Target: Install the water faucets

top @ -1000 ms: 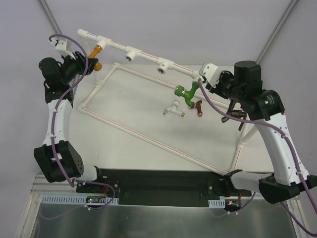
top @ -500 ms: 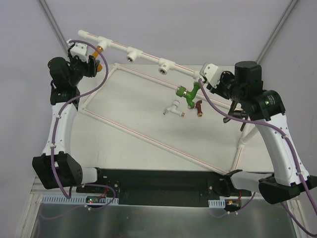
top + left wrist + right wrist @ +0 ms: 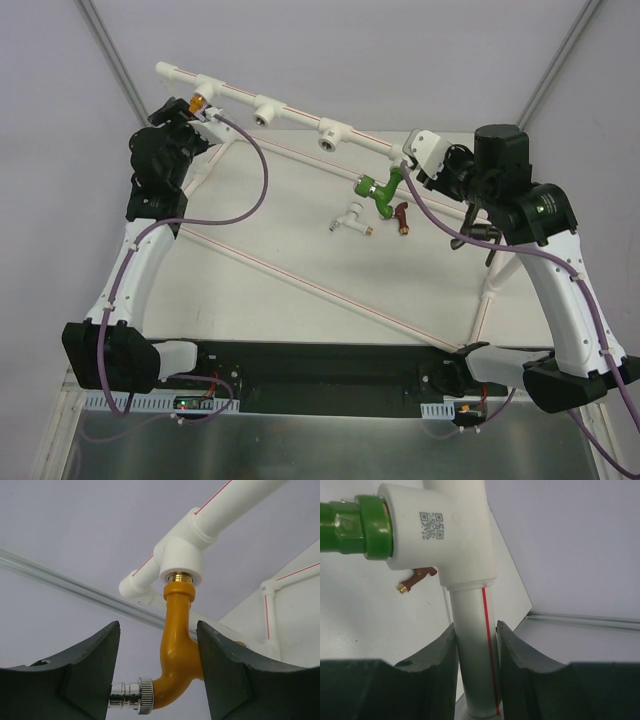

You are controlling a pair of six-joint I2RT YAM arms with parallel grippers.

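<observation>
Left pincer (image 3: 158, 635) is hanging, jaws apart, around the orange-gold faucet (image 3: 179, 650), which is sitting threaded in the end tee socket (image 3: 181, 555), while right pincer (image 3: 475, 635) is clamping the white pipe (image 3: 470, 675); pulling away skewed risks snagging and loosening the faucet.

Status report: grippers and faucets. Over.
Left gripper open around orange faucet, seated in tee. Right gripper clamped on white pipe. Two sockets bare. Nothing blocking.
</observation>
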